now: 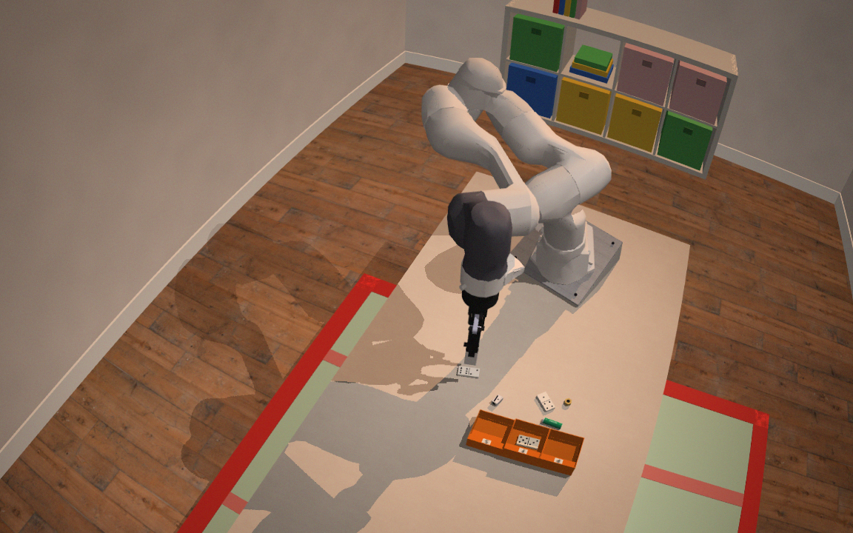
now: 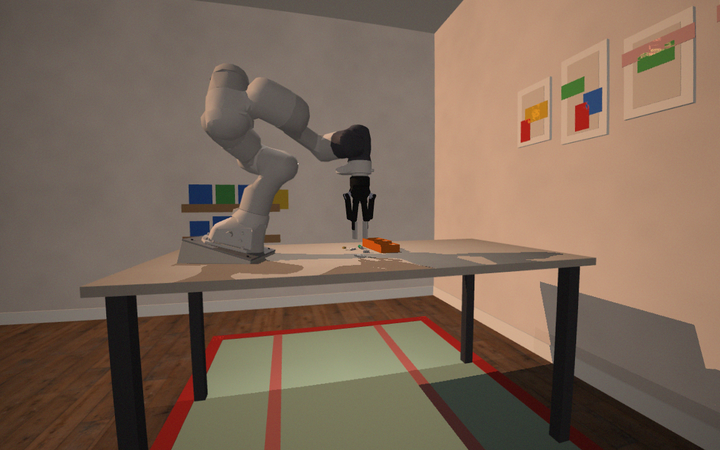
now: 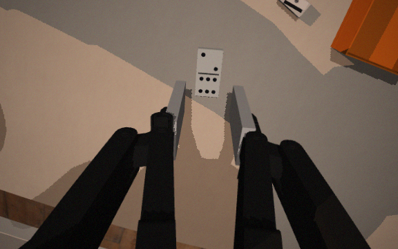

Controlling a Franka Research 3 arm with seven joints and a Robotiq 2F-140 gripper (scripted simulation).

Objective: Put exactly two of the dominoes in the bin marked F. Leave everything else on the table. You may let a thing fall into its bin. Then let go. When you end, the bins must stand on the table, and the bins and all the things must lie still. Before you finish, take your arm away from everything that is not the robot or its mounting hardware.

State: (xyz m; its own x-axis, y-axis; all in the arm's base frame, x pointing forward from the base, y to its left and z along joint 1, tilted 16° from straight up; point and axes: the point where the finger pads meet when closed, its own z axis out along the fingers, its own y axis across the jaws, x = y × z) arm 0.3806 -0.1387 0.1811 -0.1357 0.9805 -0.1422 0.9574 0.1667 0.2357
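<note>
- Claw [image 3: 209, 90] of matte black links with flat grey pads [image 3: 179, 100], partly parted and grasping nothing, hanging above the bench [image 2: 463, 258].
- Below it, just beyond the pad tips, a white rectangular domino [image 3: 209, 72] lies flat, showing two black pips over six.
- Farther out, a small pale object lies tilted and a second domino flat, near a small dark ring [image 1: 567, 402] and a green stick [image 1: 552, 422].
- An orange three-compartment bin [image 1: 571, 450] holds one more domino [image 1: 527, 440] in its middle cell; the white labels are too small to read.
</note>
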